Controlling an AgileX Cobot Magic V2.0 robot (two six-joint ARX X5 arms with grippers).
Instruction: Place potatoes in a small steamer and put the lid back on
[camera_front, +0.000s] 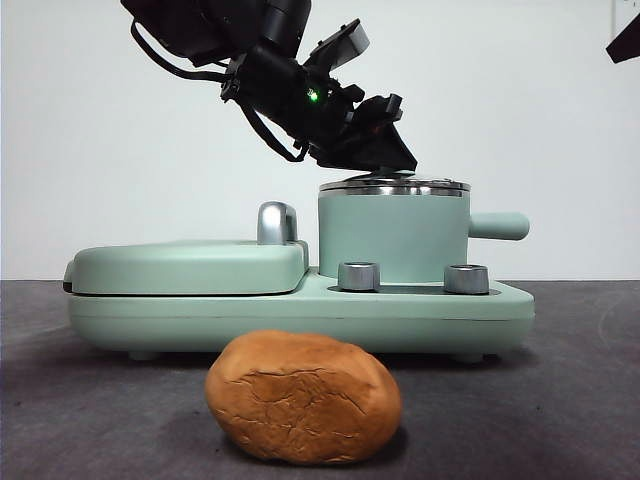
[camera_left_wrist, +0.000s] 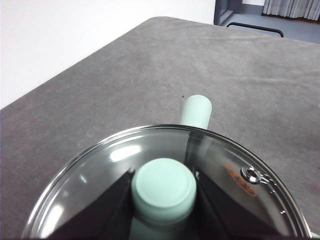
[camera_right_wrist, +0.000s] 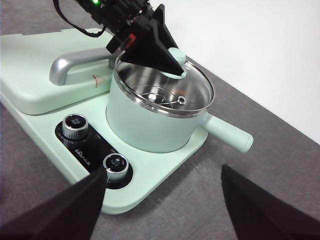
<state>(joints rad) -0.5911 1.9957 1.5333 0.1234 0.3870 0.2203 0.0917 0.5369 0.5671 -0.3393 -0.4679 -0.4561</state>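
A mint-green small steamer (camera_front: 392, 238) sits on a matching cooker base (camera_front: 300, 310). Its glass lid (camera_right_wrist: 165, 86) rests on the pot's rim, with the left pincer (camera_left_wrist: 163, 192) pinching the lid's mint knob (camera_left_wrist: 163, 189). The potato (camera_front: 303, 397) lies on the grey tabletop (camera_front: 560, 400) in front of the steamer, untouched. The right pincer (camera_right_wrist: 162, 200) hovers spread near the base. The lid looks light but breakable and slick; the knob is the safest hold.
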